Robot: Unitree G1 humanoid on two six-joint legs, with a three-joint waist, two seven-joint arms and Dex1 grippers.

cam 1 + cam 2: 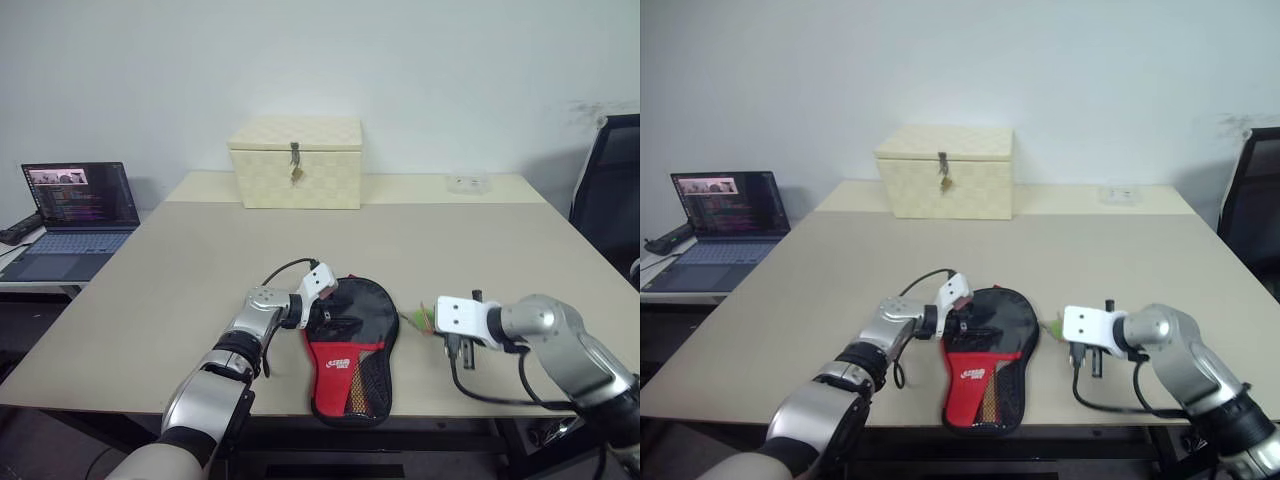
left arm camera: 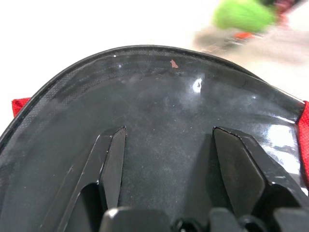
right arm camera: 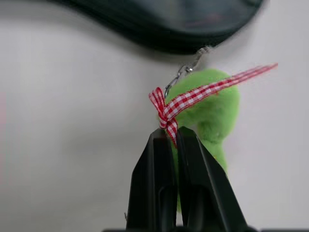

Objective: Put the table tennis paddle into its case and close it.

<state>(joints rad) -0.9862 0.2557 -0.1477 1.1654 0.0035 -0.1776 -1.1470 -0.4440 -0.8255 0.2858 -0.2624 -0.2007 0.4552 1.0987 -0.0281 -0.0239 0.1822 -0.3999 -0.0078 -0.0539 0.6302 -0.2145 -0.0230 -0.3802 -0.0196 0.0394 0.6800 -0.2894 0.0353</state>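
Case [image 1: 352,345] flat on table; right claw [image 3: 170,133] pinches ribbon [image 3: 193,96]; left claw [image 1: 322,300] spread over it.

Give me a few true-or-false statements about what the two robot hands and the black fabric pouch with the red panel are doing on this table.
1. The right gripper is shut on the red-and-white checked ribbon of a fuzzy green charm. True.
2. The charm hangs by a small metal chain from the edge of the paddle-shaped black fabric case. True.
3. The left gripper is shut tight. False: its fingers stand apart over the case's glossy black face.
4. The cream woven box stands open. False: its lid is down.
5. The case lies on the open laptop. False: it lies on the beige table.
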